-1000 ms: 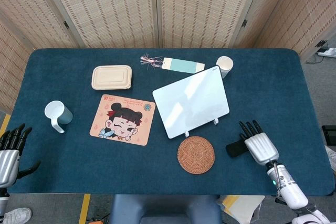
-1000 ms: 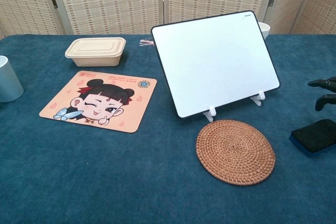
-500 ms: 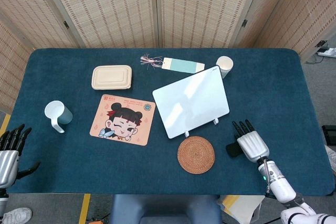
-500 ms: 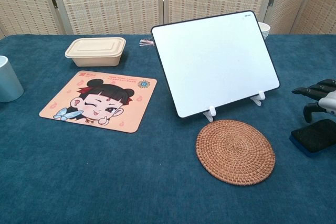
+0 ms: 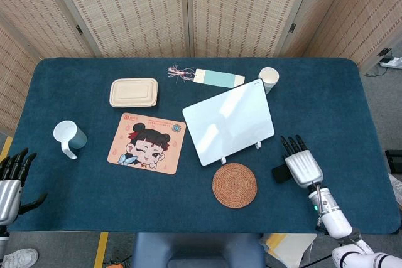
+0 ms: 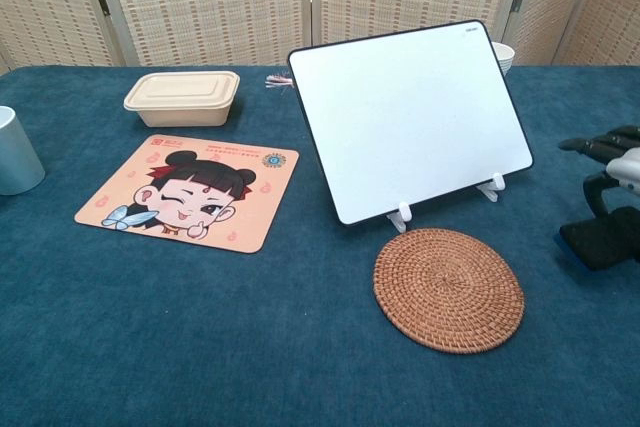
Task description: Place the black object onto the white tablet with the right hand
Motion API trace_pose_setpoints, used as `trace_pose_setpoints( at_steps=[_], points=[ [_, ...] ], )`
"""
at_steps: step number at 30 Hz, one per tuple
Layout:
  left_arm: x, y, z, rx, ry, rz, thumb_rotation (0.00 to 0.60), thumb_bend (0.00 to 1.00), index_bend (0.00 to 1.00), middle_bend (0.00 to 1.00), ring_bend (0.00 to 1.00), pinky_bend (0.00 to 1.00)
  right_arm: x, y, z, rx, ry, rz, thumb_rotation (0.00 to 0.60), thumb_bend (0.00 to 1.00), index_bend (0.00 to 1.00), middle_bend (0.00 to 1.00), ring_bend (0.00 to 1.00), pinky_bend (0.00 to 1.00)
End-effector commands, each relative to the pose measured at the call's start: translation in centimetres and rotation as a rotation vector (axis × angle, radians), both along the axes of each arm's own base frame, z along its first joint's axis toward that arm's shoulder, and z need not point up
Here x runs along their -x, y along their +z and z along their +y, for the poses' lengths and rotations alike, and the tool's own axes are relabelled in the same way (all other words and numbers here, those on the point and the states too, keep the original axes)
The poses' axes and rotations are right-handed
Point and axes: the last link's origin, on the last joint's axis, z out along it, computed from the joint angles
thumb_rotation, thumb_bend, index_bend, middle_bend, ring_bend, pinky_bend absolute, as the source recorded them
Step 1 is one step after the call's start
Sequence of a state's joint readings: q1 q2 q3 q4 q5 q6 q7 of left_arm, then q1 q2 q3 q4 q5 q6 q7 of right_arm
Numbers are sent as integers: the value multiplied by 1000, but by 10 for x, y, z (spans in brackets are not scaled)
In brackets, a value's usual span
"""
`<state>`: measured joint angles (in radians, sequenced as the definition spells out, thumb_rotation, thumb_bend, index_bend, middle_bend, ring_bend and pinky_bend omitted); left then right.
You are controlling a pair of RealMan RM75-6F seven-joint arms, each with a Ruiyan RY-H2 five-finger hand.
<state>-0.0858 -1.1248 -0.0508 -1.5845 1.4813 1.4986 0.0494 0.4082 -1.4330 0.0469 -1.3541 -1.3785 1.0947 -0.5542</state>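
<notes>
The black object (image 5: 278, 173) is a small block with a blue underside, right of the woven coaster; in the chest view the black object (image 6: 600, 240) sits slightly raised and tilted. My right hand (image 5: 302, 166) lies over its right part with fingers stretched forward, and in the chest view the right hand (image 6: 615, 162) has its thumb down on the block. The white tablet (image 5: 229, 120) leans on a small stand at table centre, also the white tablet (image 6: 410, 112). My left hand (image 5: 9, 183) hangs at the table's near-left edge, fingers apart, holding nothing.
A round woven coaster (image 5: 234, 184) lies just in front of the tablet. A cartoon mouse pad (image 5: 146, 142), a beige lunch box (image 5: 133, 92) and a pale blue mug (image 5: 68, 137) fill the left half. A paper cup (image 5: 269, 78) and a bookmark (image 5: 217, 78) lie behind the tablet.
My right hand has moved left and forward over the black object, and the block now sits a little higher and further forward. The left hand has barely moved.
</notes>
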Motion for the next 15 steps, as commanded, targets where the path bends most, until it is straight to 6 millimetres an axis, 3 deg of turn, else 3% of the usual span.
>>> trace_pose_setpoints(
  at_steps=[1, 15],
  points=[
    [0, -1, 0, 2, 2, 1, 600, 241, 0, 0, 0, 0, -18, 14, -5, 104, 84, -100, 600, 188, 568, 47, 70, 8],
    [0, 0, 0, 13, -4, -11, 600, 241, 0, 1, 0, 0, -95, -16, -61, 258, 234, -236, 600, 188, 576, 56, 61, 9]
  ],
)
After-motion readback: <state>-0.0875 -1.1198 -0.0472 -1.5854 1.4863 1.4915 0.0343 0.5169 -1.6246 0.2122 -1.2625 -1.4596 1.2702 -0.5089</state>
